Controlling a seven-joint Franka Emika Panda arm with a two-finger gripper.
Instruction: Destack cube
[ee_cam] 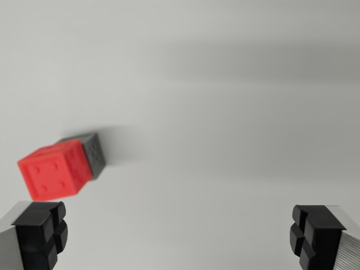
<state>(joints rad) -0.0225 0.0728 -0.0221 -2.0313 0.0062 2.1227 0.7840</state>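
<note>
White table (236, 112) — grey cube (94, 151) resting directly.

one red cube (54, 171), one dark grey cube (94, 149) behind it; two cubes total.

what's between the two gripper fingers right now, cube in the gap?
Nothing. In the wrist view the stretch between the fingers is bare white surface; the red cube, stacked with the grey cube, sits above the left finger.

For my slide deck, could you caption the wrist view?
Open gripper hovers over a white surface, red cube on grey cube at the wrist view's left.
</note>
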